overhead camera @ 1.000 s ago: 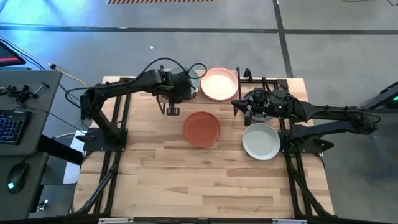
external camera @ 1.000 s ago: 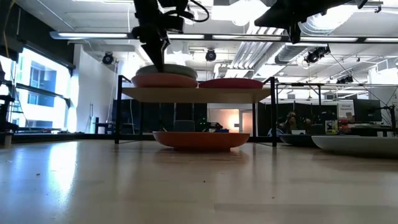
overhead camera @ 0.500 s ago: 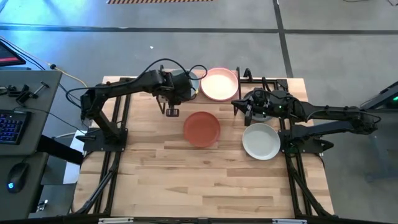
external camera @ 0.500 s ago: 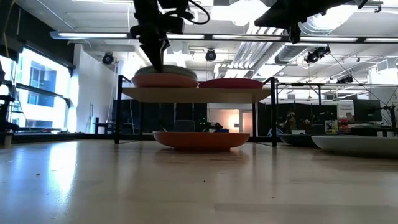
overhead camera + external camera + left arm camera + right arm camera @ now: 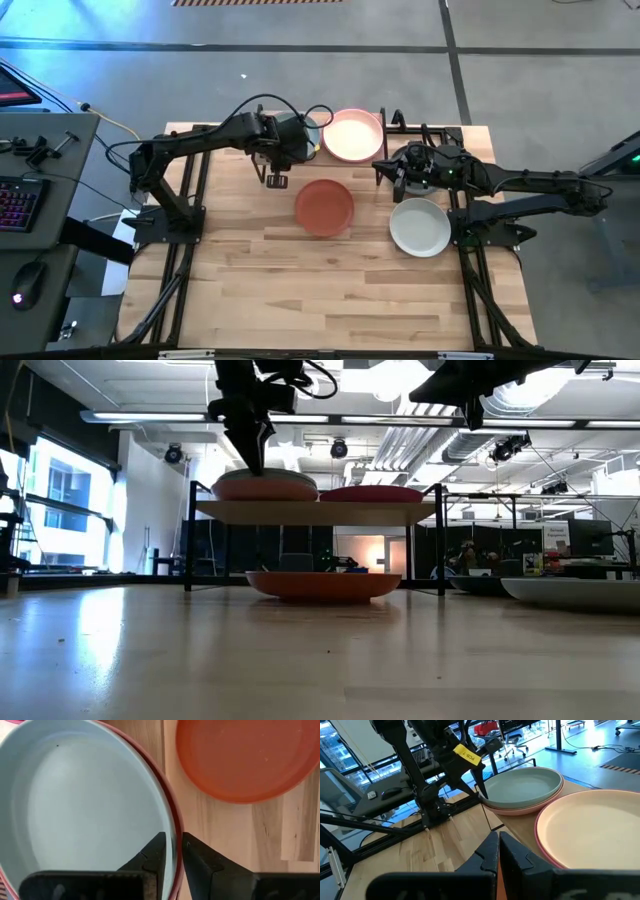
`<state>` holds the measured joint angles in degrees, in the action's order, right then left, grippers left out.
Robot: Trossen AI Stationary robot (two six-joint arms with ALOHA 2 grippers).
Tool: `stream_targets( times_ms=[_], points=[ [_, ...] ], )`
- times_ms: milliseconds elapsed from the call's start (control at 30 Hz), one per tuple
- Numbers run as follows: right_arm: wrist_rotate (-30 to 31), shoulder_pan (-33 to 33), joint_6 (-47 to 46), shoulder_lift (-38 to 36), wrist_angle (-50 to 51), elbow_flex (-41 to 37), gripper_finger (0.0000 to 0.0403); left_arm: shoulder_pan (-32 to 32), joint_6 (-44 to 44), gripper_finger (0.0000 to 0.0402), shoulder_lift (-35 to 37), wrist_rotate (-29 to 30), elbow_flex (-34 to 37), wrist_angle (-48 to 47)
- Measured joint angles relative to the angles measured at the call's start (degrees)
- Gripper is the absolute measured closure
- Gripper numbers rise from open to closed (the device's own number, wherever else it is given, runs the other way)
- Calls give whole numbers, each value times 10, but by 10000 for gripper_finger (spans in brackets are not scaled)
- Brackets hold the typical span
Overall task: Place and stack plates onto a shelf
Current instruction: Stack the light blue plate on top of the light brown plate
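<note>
On the shelf (image 5: 320, 511) at the table's far edge stand two stacks. The left stack has a sage green plate (image 5: 90, 810) lying in a pink plate (image 5: 512, 810). The right stack is topped by a peach plate (image 5: 352, 135). My left gripper (image 5: 173, 851) points down over the sage plate's near rim. It is slightly open, with one finger inside the plate and one outside. My right gripper (image 5: 498, 845) hovers shut and empty by the shelf's right end. A terracotta plate (image 5: 324, 205) and a white plate (image 5: 420, 227) rest on the table. My left gripper comes from above with its fingers (image 5: 156, 855) astride the sage plate's rim (image 5: 171, 827) on the side toward the table's near edge. The plate lies level in the pink plate below it. I cannot tell whether the fingers touch the rim.
The shelf's black legs (image 5: 190, 540) stand at the far edge. The terracotta plate lies just in front of the shelf. The white plate sits near the right arm's base. The near half of the wooden table (image 5: 330, 300) is bare.
The sage green plate stood a little raised above the pink plate in the low view. It has sunk and now lies level in the stack. Both arms have kept their places.
</note>
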<state>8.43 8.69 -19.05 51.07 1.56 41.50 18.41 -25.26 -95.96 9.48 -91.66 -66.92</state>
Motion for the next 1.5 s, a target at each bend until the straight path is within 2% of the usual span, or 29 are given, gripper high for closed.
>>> stream_targets(
  times_ms=[367,767,1000,1133,1300,1400,1500],
  points=[
    [0,0,0,0,0,0,402,1,0,318,0,1,0,0],
    [0,0,0,0,0,0,402,1,1,243,0,1,0,0],
    [0,0,0,0,0,0,402,0,-1,216,4,46,-11,-3],
    [0,0,0,0,0,0,402,0,19,224,5,35,-43,-7],
    [0,0,0,0,2,0,402,0,63,246,11,-24,-68,1],
    [0,0,0,0,6,0,402,-1,72,282,12,-29,-67,1],
    [0,0,0,0,11,0,402,-1,71,347,11,-31,-66,0]
  ],
)
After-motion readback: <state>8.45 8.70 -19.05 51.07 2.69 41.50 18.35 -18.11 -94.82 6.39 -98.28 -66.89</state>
